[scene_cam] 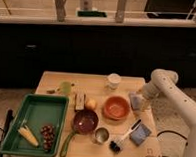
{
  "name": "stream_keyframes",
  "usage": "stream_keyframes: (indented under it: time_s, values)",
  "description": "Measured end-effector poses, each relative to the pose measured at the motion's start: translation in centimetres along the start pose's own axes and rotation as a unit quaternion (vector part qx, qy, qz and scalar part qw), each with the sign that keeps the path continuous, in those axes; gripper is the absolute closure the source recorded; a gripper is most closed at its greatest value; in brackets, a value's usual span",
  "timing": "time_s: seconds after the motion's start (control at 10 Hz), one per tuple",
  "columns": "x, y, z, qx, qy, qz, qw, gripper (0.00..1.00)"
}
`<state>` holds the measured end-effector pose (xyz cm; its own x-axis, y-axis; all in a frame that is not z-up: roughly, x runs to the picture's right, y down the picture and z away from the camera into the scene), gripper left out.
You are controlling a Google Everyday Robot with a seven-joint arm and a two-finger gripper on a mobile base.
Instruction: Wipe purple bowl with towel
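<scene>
The purple bowl (85,121) stands near the middle of the wooden table (91,80), left of and nearer than the orange bowl (116,107). The grey-blue towel (135,102) lies flat at the right side of the table, just right of the orange bowl. My gripper (140,97) hangs from the white arm (164,82) directly over the towel's far right edge, at or just above it. It is well to the right of the purple bowl.
A small metal cup (101,135) stands in front of the purple bowl. A dish brush (123,137) and a light-blue block (140,134) lie at the front right. A green tray (33,123) with corn and grapes is at the left. A white cup (113,80) stands at the back.
</scene>
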<state>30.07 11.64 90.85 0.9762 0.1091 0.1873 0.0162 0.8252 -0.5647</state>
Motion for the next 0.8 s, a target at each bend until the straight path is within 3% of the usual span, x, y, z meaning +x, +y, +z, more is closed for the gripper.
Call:
stream_keyframes:
  time_s: [0.2, 0.3, 0.5, 0.7, 0.8]
  values:
    - [0.0, 0.0, 0.7, -0.002, 0.000, 0.002, 1.0000, 0.21]
    - [0.2, 0.0, 0.8, -0.001, -0.001, 0.005, 1.0000, 0.27]
    - [0.5, 0.0, 1.2, -0.002, -0.004, 0.008, 1.0000, 0.44]
    - [1.2, 0.3, 1.6, -0.008, -0.037, 0.016, 0.9992, 0.67]
    - [1.4, 0.3, 1.6, -0.009, -0.038, 0.018, 0.9991, 0.75]
